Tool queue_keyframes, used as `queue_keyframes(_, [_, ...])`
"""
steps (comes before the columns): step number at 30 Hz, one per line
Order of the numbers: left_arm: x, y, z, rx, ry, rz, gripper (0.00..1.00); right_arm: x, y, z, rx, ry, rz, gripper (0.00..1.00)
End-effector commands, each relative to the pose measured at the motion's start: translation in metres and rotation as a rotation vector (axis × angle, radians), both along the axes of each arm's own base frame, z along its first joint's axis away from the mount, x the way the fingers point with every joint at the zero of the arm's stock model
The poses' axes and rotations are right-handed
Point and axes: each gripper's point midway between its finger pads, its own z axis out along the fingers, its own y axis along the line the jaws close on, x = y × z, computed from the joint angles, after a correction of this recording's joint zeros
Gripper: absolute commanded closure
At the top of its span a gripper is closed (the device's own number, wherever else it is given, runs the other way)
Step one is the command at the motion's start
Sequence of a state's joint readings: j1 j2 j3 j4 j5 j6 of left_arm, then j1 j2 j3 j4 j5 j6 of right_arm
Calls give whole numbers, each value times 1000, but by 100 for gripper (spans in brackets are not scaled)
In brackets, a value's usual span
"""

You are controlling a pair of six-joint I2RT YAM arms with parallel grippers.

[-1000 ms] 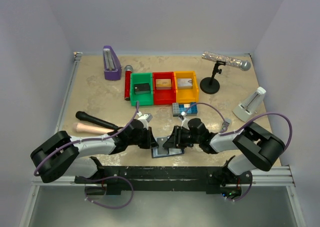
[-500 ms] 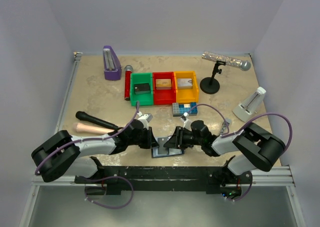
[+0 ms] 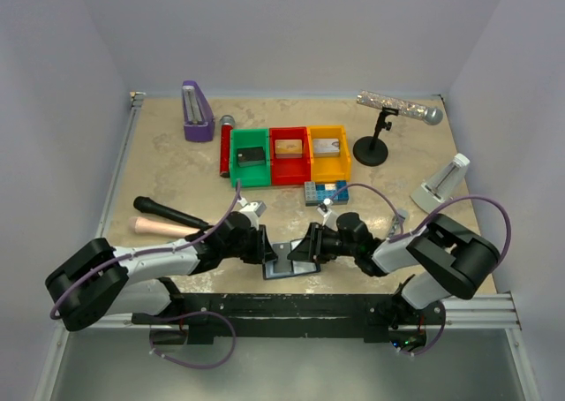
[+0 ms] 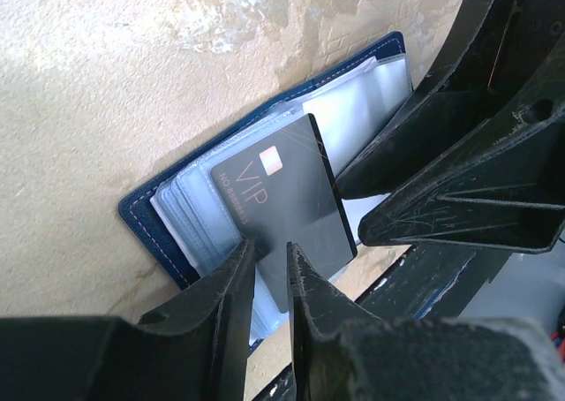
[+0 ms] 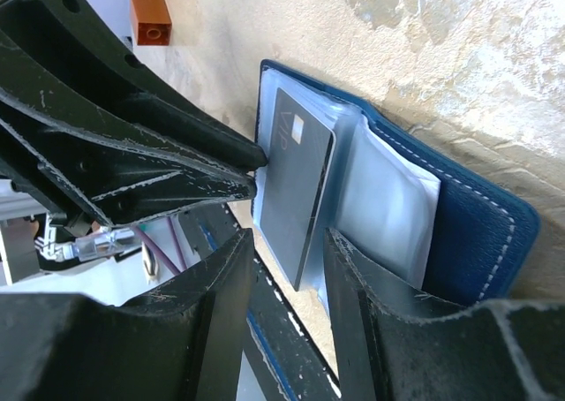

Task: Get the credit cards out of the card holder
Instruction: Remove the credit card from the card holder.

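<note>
Card holder [image 3: 290, 265] lies open at bottom centre of top view; upper centre, green bin [image 3: 235, 164], red bin [image 3: 289, 132], yellow bin [image 3: 346, 155] each hold a card [image 3: 252, 155].

Left wrist: left gripper [image 4: 272, 258] nearly closed round black card [image 4: 287, 193] edge, can't tell if pinching; it's half out of pocket.

Right wrist: right gripper [image 5: 287, 242] apart, straddling it, prob. pinning holder flat.

Three bins [image 3: 290, 177] — green, red, orange (touching).
</note>
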State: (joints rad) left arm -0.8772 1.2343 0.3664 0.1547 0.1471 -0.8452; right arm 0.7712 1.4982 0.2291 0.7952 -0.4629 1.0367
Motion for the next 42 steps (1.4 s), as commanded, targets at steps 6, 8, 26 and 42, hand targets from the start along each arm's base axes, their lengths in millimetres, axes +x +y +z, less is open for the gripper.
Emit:
queue_keyframes(6, [3,10,8,47,-33,6,70,7,11,12,64,-23,10,58])
queue_keyframes(8, [4,10,13,40,-44,5,68,8,11,11,61,-20,7,58])
queue_keyframes(26, [14,10,12,83,-69,16,82,8,12,17,25,-34,39,57])
queue_keyframes(42, [10,19,-5,129,-52,20,91,9,16,9,10,0,52,57])
